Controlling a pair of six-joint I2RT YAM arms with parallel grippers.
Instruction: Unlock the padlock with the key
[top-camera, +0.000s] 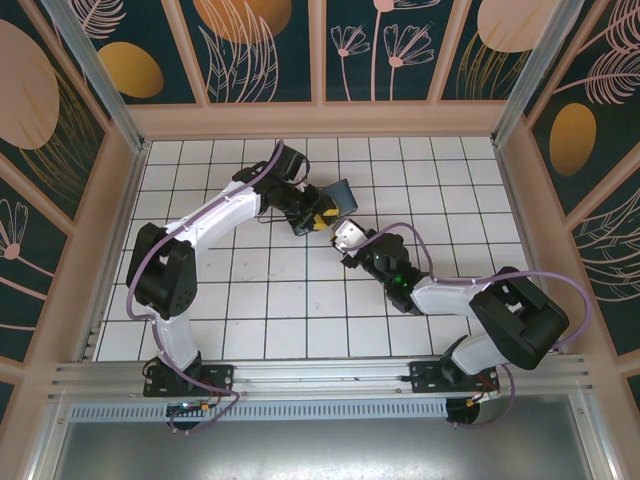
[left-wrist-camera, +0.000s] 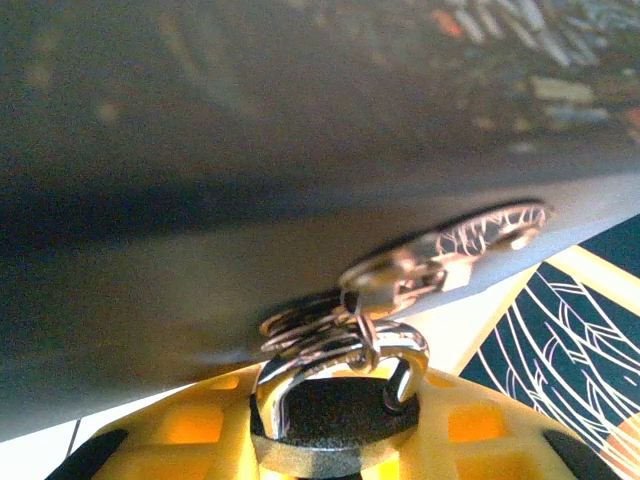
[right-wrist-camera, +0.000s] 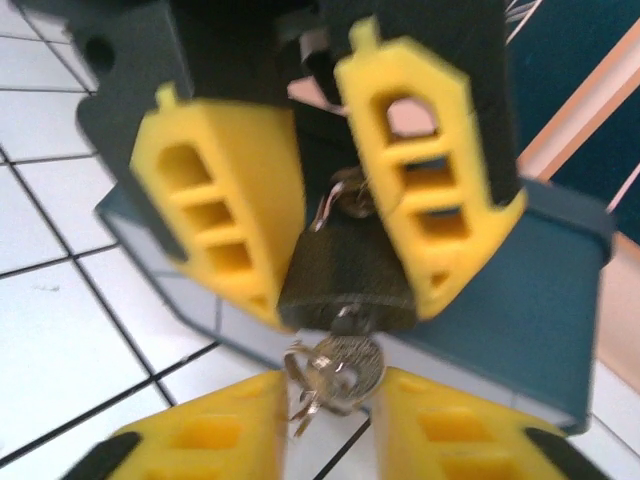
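White gridded desk (top-camera: 250, 310); left claw (right-wrist-camera: 345, 300) clamped dark padlock (right-wrist-camera: 345, 270) at twelve o'clock, right claw (right-wrist-camera: 335, 420) gaped around silvery key (right-wrist-camera: 345, 365).

**Top external:** high above and behind the arm bases (top-camera: 190, 378), looking steeply down over the whole tiled counter (top-camera: 300, 330). **Left wrist and right wrist:** each very close to the padlock (left-wrist-camera: 335, 425), facing it from opposite sides; this padlock is the part both share.
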